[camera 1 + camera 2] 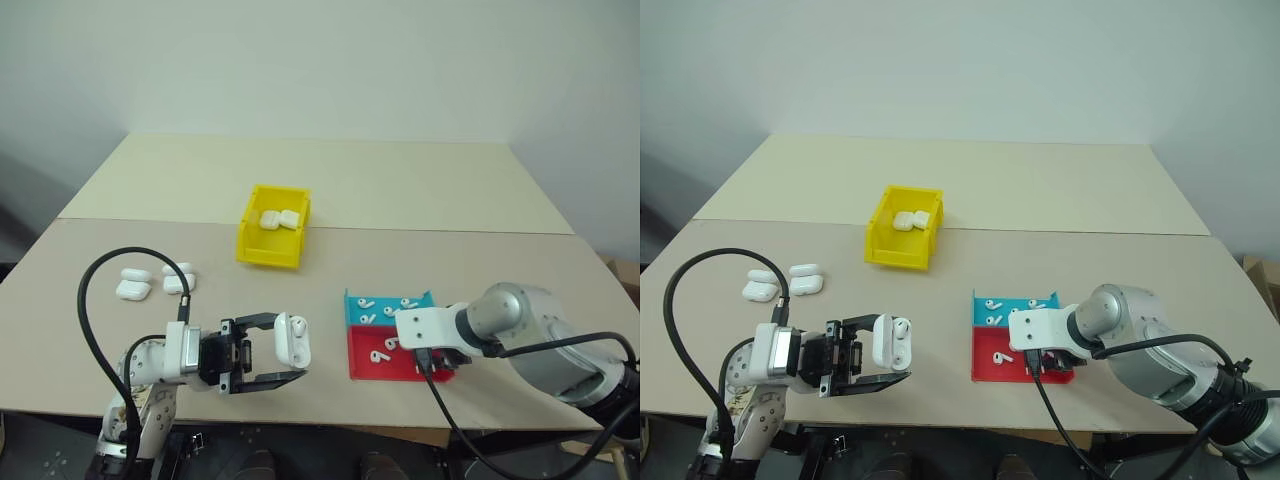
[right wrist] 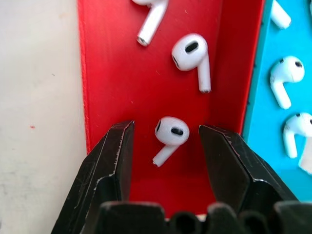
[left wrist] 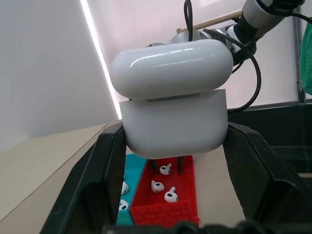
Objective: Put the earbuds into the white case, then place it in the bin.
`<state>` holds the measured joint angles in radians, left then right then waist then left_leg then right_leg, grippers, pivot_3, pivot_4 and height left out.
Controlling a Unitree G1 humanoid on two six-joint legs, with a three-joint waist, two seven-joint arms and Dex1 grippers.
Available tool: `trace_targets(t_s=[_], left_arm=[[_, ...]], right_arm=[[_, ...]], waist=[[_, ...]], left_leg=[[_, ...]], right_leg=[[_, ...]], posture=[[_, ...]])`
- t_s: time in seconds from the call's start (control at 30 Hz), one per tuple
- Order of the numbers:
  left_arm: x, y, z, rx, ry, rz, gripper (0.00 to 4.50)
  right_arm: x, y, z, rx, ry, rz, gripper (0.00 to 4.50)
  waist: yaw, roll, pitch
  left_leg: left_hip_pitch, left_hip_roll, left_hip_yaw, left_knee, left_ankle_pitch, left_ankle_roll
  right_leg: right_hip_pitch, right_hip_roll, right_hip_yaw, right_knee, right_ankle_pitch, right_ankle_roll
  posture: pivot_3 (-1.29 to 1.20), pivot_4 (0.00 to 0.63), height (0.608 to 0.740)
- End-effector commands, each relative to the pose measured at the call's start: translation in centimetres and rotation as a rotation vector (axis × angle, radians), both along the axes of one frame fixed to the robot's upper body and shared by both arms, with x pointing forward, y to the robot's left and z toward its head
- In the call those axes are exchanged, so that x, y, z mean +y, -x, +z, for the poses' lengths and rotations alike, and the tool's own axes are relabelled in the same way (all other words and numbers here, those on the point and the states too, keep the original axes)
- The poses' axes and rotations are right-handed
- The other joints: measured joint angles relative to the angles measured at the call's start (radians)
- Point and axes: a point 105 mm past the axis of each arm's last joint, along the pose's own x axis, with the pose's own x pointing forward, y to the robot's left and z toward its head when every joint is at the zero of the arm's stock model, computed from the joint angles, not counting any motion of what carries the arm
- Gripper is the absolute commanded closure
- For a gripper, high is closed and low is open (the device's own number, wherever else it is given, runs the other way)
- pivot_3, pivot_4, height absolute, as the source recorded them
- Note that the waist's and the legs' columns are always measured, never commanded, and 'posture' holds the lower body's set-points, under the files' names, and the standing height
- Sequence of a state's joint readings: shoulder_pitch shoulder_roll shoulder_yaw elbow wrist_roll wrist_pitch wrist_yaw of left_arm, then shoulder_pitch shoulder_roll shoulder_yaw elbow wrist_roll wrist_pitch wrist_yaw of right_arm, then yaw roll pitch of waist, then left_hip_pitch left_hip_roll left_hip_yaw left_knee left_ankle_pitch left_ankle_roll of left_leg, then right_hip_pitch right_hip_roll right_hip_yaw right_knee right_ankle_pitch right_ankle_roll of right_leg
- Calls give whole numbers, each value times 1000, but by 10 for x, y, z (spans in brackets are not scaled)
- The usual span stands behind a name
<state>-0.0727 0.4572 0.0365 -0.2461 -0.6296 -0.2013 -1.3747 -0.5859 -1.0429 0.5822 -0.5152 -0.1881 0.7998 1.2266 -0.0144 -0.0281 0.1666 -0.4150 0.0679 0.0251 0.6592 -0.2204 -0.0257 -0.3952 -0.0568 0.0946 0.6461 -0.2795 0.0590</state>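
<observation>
A beige table (image 1: 400, 190) stands before a pale wall. Near its front edge the case (image 1: 293, 340), lid ajar, is clamped between the fingers of the left gripper (image 1: 285, 350) and held clear of the tabletop. To the right of the case, in the red tray (image 2: 117, 73), an earbud (image 2: 168, 136) lies unpinched between the parted fingers of the right gripper (image 2: 165, 146). Beyond the case, the bin (image 1: 273, 228) holds two cases already. Loading the earbuds, closing and binning appear still to be done.
</observation>
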Motion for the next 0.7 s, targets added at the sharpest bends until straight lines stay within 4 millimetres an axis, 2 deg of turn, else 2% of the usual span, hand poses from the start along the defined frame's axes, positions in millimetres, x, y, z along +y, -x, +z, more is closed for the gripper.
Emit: trace_targets(t_s=[0.03,0.23,0.67,0.7], left_arm=[[-2,2,6,-38,11,-7,1774],[-2,1,5,-41,4,-13,1774],[-3,0,2,-48,-8,-16,1774],[-3,0,2,-49,-9,-16,1774]], right_arm=[[-4,-5,7,-41,23,-26,1954],[-5,-1,5,-11,21,-46,1954],[-4,-6,2,8,-19,-139,1954],[-4,-6,2,9,-21,-140,2324]], waist=[[0,0,0],[0,0,0],[-2,0,0],[-2,0,0]], left_leg=[[0,0,0,0,0,0],[0,0,0,0,0,0],[0,0,0,0,0,0],[0,0,0,0,0,0]], right_leg=[[0,0,0,0,0,0],[0,0,0,0,0,0],[0,0,0,0,0,0],[1,0,0,0,0,0]], posture=[[0,150,740],[0,150,740],[0,150,740],[0,150,740]])
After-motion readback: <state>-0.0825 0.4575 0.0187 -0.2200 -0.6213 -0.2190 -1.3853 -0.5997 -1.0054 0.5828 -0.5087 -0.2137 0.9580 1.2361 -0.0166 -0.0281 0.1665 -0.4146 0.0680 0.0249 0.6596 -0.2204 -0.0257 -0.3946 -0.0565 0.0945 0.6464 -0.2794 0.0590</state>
